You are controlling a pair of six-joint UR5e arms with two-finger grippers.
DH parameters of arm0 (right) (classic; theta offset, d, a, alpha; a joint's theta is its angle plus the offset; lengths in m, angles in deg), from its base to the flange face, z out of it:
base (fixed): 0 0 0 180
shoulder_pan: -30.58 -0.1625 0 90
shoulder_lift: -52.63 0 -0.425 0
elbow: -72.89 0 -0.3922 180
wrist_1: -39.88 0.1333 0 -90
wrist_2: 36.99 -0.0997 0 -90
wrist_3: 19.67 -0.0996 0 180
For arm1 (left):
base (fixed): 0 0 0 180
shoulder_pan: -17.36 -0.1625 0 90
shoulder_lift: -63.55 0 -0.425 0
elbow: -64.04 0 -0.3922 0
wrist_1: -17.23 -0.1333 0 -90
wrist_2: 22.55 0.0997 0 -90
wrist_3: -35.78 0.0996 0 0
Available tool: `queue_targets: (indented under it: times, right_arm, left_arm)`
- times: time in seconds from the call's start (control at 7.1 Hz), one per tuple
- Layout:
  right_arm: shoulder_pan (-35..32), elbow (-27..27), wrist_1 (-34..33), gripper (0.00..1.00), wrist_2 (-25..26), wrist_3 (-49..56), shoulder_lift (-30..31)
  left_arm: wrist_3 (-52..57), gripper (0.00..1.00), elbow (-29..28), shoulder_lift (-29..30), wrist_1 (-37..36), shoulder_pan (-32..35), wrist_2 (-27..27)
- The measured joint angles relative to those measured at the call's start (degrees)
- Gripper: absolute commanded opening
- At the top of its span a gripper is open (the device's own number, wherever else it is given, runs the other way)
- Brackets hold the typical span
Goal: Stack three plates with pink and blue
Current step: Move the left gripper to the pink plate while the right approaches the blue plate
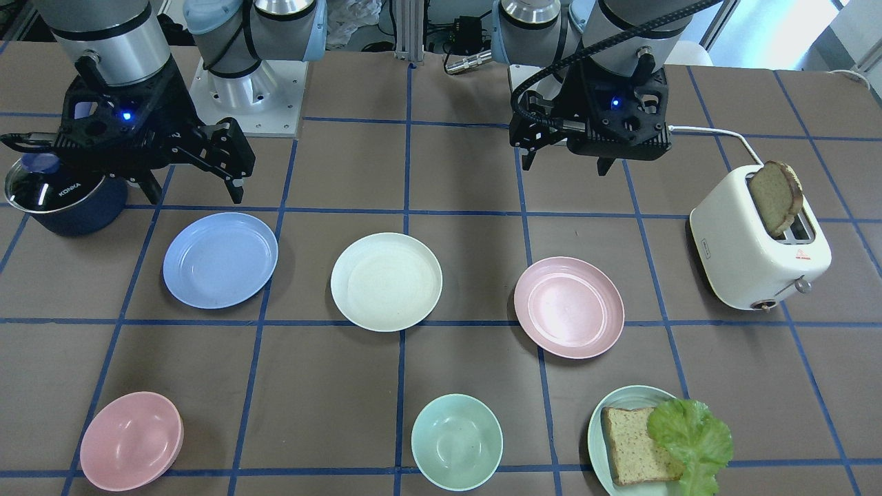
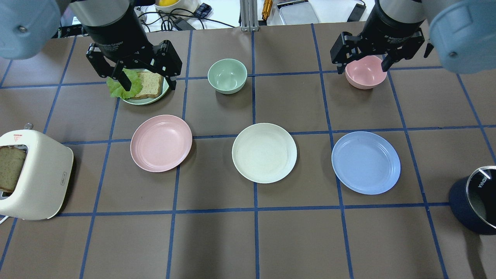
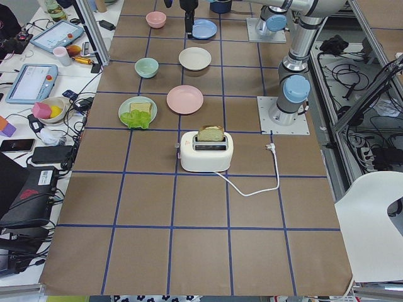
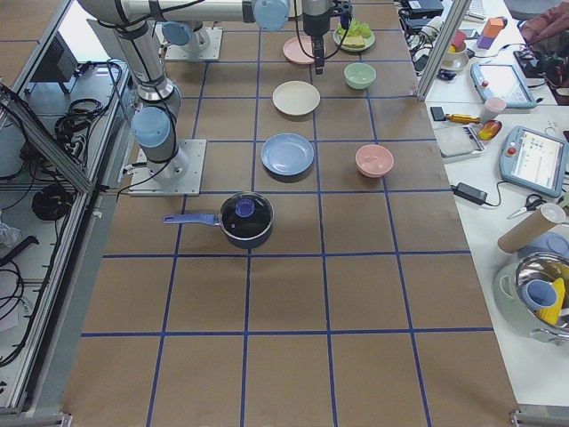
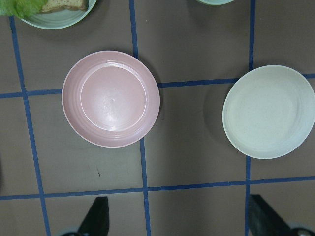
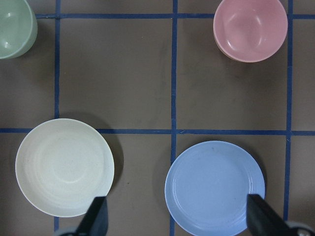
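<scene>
Three plates lie apart in a row on the brown table: the pale pink plate (image 2: 161, 143), the cream-white plate (image 2: 264, 152) in the middle, and the light blue plate (image 2: 365, 162). None is stacked. My left gripper (image 2: 149, 79) hangs open and empty high above the table, beyond the pink plate; in its wrist view the pink plate (image 5: 110, 98) and the cream plate (image 5: 268, 112) lie below it. My right gripper (image 2: 364, 64) hangs open and empty beyond the blue plate; its wrist view shows the cream plate (image 6: 64, 167) and the blue plate (image 6: 214, 187).
A mint-green plate (image 2: 149, 101) with bread and lettuce, a mint bowl (image 2: 227, 75) and a pink bowl (image 2: 365, 73) stand in the far row. A white toaster (image 2: 35, 178) with bread is at the left edge. A dark pot (image 2: 474, 205) is at the right edge.
</scene>
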Motion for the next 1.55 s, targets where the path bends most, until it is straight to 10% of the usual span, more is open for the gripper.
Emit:
queue_targets:
  times: [1.55]
  right_arm:
    - [11.62,-8.92,-1.22,1.00,-0.22,11.57,0.00]
  left_arm:
    - [0.15,1.00,2.18,5.25,-1.61,-3.14,-0.94]
